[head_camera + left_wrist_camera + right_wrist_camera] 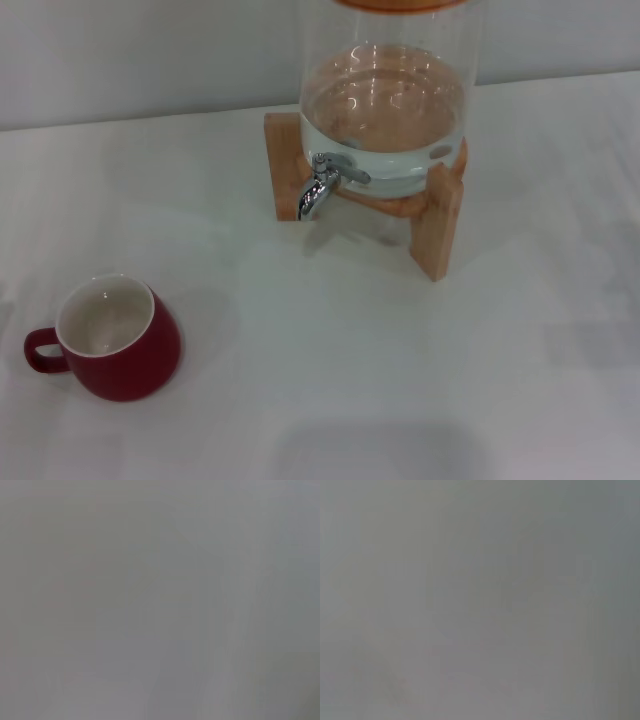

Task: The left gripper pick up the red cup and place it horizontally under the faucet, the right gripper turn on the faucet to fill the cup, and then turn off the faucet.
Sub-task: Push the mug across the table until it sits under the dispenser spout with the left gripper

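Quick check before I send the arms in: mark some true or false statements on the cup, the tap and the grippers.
1. The dark-red ceramic mug stands upright on the white table. True.
2. The mug sits under the chrome faucet. False: it stands apart, toward the robot's left and nearer.
3. A gripper holds the mug. False: neither gripper is in view.
4. The clear glass dispenser jar rests on a wooden stand. True.
5. The mug's handle points toward the jar. False: it points away.

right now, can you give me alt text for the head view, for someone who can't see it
A squat red cup with a cream inside stands upright on a white table, its handle toward the robot's left. Farther back and to the right, a glass dispenser jar on a wooden stand carries a chrome faucet. Neither gripper is in view.
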Action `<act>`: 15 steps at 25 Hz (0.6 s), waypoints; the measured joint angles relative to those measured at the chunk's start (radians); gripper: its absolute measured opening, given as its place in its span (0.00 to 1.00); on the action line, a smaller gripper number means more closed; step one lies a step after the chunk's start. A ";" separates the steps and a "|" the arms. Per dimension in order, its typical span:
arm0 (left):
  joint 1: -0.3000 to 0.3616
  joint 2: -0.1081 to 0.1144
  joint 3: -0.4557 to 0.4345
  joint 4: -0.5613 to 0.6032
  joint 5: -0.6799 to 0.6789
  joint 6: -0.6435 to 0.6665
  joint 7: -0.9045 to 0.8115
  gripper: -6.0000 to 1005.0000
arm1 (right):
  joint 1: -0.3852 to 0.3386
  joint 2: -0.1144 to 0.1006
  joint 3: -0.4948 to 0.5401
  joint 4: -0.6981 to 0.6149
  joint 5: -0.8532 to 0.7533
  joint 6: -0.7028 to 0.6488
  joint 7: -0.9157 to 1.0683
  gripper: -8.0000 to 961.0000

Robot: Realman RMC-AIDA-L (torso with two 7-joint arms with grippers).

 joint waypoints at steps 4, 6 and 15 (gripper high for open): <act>0.000 0.000 0.000 -0.001 0.000 0.000 0.000 0.87 | 0.000 0.000 0.000 0.001 0.000 0.000 0.000 0.71; 0.000 -0.001 0.000 -0.001 0.000 0.000 0.000 0.87 | 0.000 -0.001 0.000 0.001 0.000 0.000 0.000 0.71; 0.005 -0.002 0.003 -0.020 0.018 0.002 0.000 0.87 | 0.000 -0.002 0.000 0.001 0.000 -0.001 0.000 0.71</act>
